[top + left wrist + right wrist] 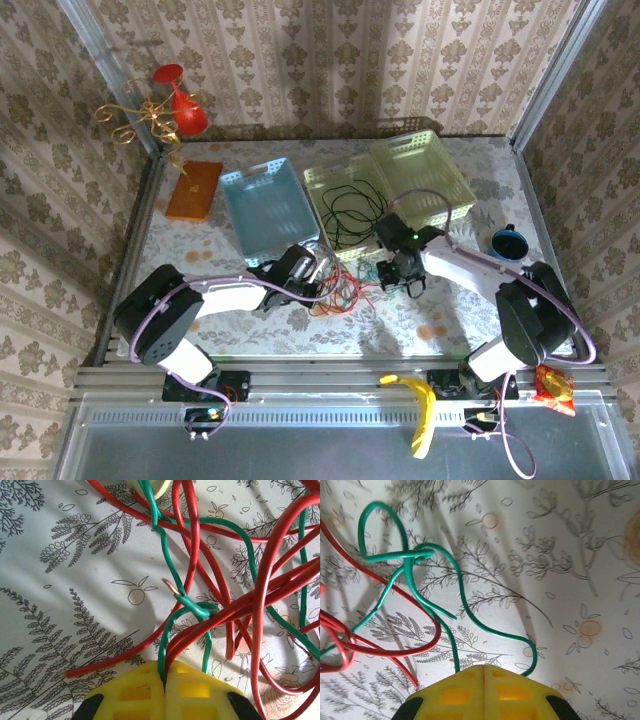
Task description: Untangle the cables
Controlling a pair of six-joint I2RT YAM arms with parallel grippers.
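Green wire (167, 565) is pinched in the clenched left gripper (164, 677) and, apparently, in the clenched right gripper (484, 672). Its knot, threaded through red wire (192, 540) loops on the table (60, 630), is seen just ahead of the left gripper, which is judged the nearer arm.

Cables (345, 292) tangled mid-table; blue tray (265, 205) close behind; table (400, 335) front strip free.

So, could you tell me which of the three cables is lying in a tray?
The black cable, looped in the pale green tray; the red cable and green cable lie tangled on the table.
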